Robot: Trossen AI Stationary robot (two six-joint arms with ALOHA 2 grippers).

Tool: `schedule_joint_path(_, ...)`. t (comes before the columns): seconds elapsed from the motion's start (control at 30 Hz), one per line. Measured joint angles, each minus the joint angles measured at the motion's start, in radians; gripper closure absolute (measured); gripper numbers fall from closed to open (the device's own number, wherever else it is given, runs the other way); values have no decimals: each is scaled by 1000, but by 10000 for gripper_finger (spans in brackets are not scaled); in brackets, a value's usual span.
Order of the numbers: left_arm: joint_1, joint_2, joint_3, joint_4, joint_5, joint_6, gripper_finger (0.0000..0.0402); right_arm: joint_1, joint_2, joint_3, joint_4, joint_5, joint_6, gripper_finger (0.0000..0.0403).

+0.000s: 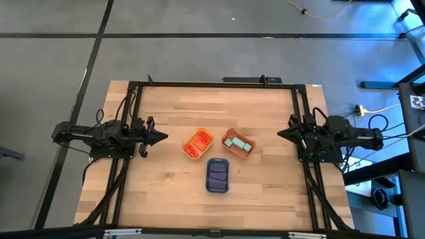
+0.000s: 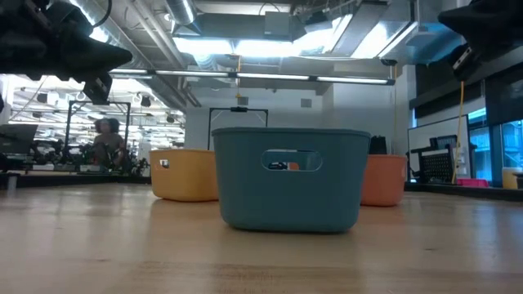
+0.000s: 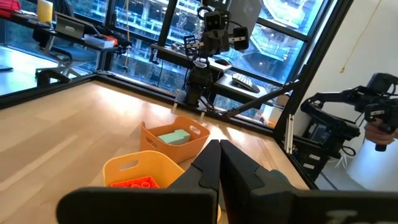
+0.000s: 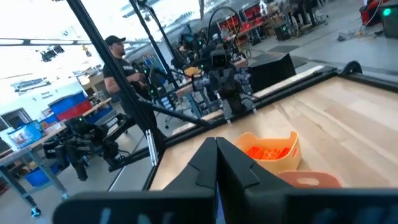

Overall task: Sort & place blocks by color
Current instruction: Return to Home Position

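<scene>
Three small trays stand mid-table. The yellow tray [image 1: 198, 144] holds red-orange blocks [image 3: 133, 183]. The orange tray [image 1: 238, 145] holds teal blocks [image 3: 173, 137]. The blue tray [image 1: 218, 175] holds purple blocks [image 1: 218, 174] and stands nearest in the low view [image 2: 290, 178]. My left gripper [image 1: 164, 138] is shut at the table's left side, pointing level at the trays with nothing in it. My right gripper [image 1: 279, 135] is shut at the right side, likewise pointing inward with nothing in it. Each wrist view looks along its own shut fingers, left [image 3: 219, 163] and right [image 4: 216, 163].
A black frame [image 1: 212, 83] runs along the table's far edge and down both sides, behind the arms. Bare wood lies all around the trays. A person stands in the room beyond the table in the right wrist view [image 4: 118, 65].
</scene>
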Motion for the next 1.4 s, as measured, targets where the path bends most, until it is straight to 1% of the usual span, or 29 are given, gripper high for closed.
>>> schedule_joint_path(0.13,0,0,0,0,0,0,401,0,0,-53,81,26,-1,401)
schedule_joint_path(0.27,0,0,0,0,0,0,401,0,0,-122,139,79,5,401)
schedule_joint_path(0.43,0,0,0,0,0,0,401,0,0,-175,160,135,-8,401)
schedule_joint_path(0.6,0,0,0,0,0,0,401,0,0,-231,158,118,-50,401)
schedule_joint_path(0.8,0,0,0,0,0,0,401,0,23,-247,173,2,-84,396)
schedule_joint_path(0.97,0,0,0,-1,0,0,401,0,24,-247,177,-3,-83,381)
schedule_joint_path(1.4,0,0,0,0,0,0,401,0,24,-247,177,-2,-83,378)
